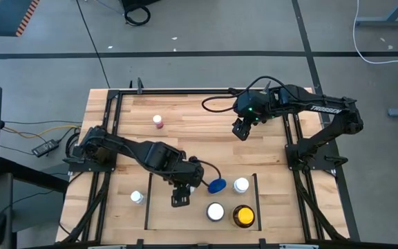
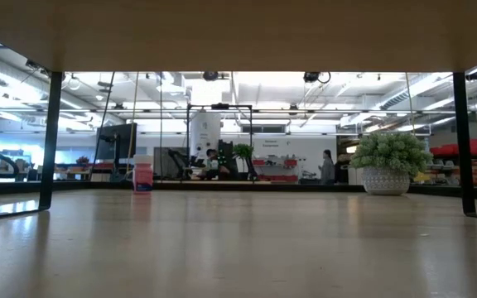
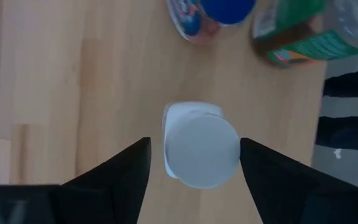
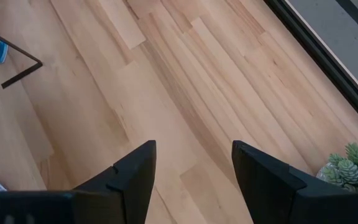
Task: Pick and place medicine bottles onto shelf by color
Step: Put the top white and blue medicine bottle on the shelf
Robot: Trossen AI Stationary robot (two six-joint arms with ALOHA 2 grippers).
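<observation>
- Six medicine bottles countable from the high view; a possible seventh is hidden under the left gripper.
- White-capped bottle [image 3: 201, 151] stands upright between the left gripper's [image 3: 194, 165] fingers [image 3: 120, 177]; a sliver of wood shows on each side of the cap, so the fingers are spread and not pressing it. No grip on it visible.
- In the high view the left gripper [image 1: 180, 198] sits over the shelf [image 1: 161, 218], inside its left black bar [image 1: 148, 200], pointing toward the near table edge.
- Blue-capped bottle [image 1: 217, 185] stands upright just right of the left gripper, within the shelf bay.
- White-capped bottle [image 1: 241, 185] beside the blue-capped one, near the right bar [image 1: 256, 200].
- Larger white-capped bottle [image 1: 215, 211] and amber bottle with yellow cap [image 1: 243, 216] stand side by side at the shelf's near end.
- Small white-capped bottle [image 1: 137, 197] stands outside the shelf, just left of the left bar.
- Reddish bottle [image 1: 157, 121] stands alone at the far part of the table [image 1: 185, 145]; in the low view it shows upright [image 2: 142, 174].
- Right gripper [image 1: 240, 130] hangs above bare wood at the far right of the table, well apart from every bottle; fingers [image 4: 132, 174] apart, nothing between them.
- Spiky green plant [image 4: 353, 163] shows at the table edge in the right wrist view; potted plant [image 2: 387, 161] in the low view.
</observation>
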